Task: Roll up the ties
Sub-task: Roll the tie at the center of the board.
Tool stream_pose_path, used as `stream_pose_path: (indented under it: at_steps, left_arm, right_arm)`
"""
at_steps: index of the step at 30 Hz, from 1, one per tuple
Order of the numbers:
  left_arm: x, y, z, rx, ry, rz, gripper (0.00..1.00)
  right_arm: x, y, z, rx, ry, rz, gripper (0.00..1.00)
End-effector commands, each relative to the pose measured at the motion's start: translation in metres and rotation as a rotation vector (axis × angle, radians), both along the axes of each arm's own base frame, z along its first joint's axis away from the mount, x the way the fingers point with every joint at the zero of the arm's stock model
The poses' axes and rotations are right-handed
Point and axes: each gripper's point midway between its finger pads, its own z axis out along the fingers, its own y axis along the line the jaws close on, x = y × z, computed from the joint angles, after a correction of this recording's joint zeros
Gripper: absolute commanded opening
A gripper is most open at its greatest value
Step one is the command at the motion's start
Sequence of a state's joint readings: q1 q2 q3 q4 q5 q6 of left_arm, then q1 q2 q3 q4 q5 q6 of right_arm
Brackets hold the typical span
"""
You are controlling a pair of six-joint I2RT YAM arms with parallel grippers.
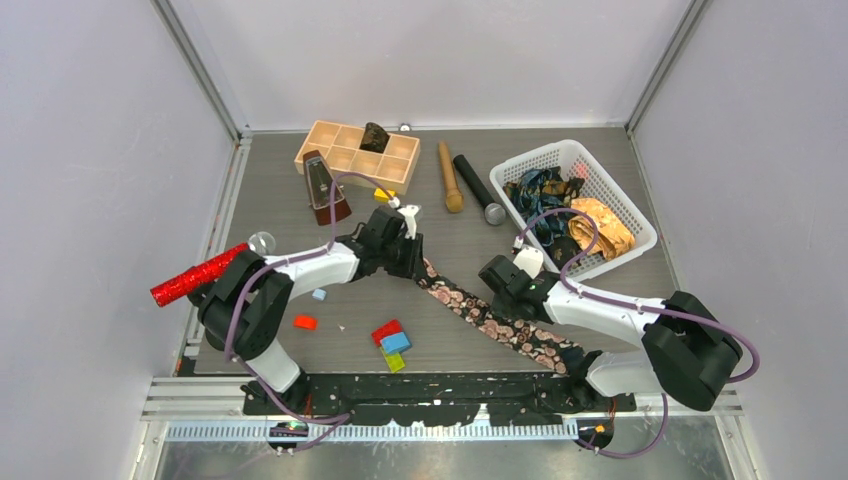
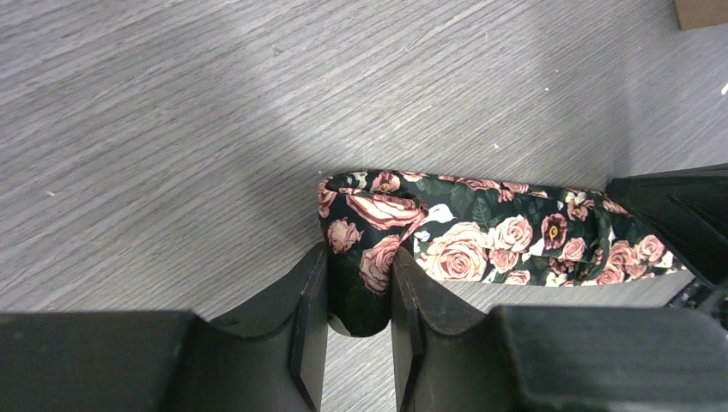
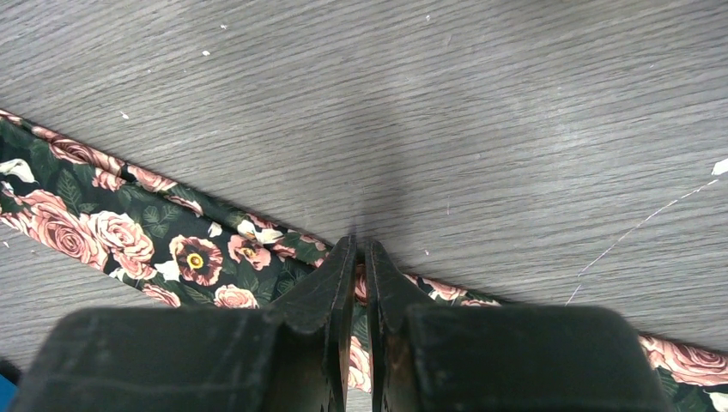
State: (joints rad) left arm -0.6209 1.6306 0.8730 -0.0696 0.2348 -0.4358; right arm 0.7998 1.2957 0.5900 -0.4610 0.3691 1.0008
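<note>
Top view: floral tie (image 1: 490, 318) lies flat on the table (image 1: 270, 200), running diagonally from mid-table toward the right arm's base. Left gripper (image 1: 408, 252) sits on its far end and right gripper (image 1: 497, 283) is down on it partway along. Basket (image 1: 640, 228) at the far right holds a blue-teal tie (image 1: 540, 192) and a golden-orange tie (image 1: 602, 228), both bunched up. Also on the table: a wooden tray (image 1: 345, 152), metronome (image 1: 322, 186), wooden pin (image 1: 450, 178), black microphone (image 1: 478, 188), red glitter microphone (image 1: 197, 275) at the left edge, and colored blocks (image 1: 392, 342) near the front. Left wrist: left gripper (image 2: 360, 300) is partly closed, both fingers (image 2: 309, 318) pinching the tie end (image 2: 481, 240), which is folded back on itself into a small loop; the rest trails right to the other arm's black finger at the frame edge. Right wrist: right gripper (image 3: 360, 257) is almost fully closed, only a thin slit between the fingers (image 3: 330, 300), with pink-patterned cloth showing in that slit; it grips the floral tie (image 3: 103, 225) at its far edge, and the tie lies flat across the frame on both sides.
</note>
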Motion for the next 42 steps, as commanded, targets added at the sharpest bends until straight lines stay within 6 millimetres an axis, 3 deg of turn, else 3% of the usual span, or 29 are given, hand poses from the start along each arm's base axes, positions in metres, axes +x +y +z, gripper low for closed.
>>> stream_pose_path:
  at_steps: [1,12,26,34,42]
  left_arm:
    - [0.019,0.010,0.020,0.087,-0.129,0.052,0.14]
    - [0.023,0.016,0.026,0.257,-0.248,0.067,0.09]
    - [0.017,0.008,0.035,0.438,-0.416,0.028,0.07]
    - [0.015,0.004,0.033,0.551,-0.496,0.017,0.00]
    - [0.010,-0.001,0.029,0.684,-0.587,0.006,0.00]
  right_arm:
    - [-0.014,-0.004,-0.005,-0.021,0.048,0.023,0.16]
    - [-0.015,0.001,-0.007,0.003,0.053,0.039,0.16]
    - [-0.014,0.002,-0.006,0.017,0.042,0.041,0.16]
    - [-0.013,0.004,-0.002,0.031,0.029,0.048,0.17]
    - [-0.012,0.006,-0.002,0.036,0.029,0.050,0.17]
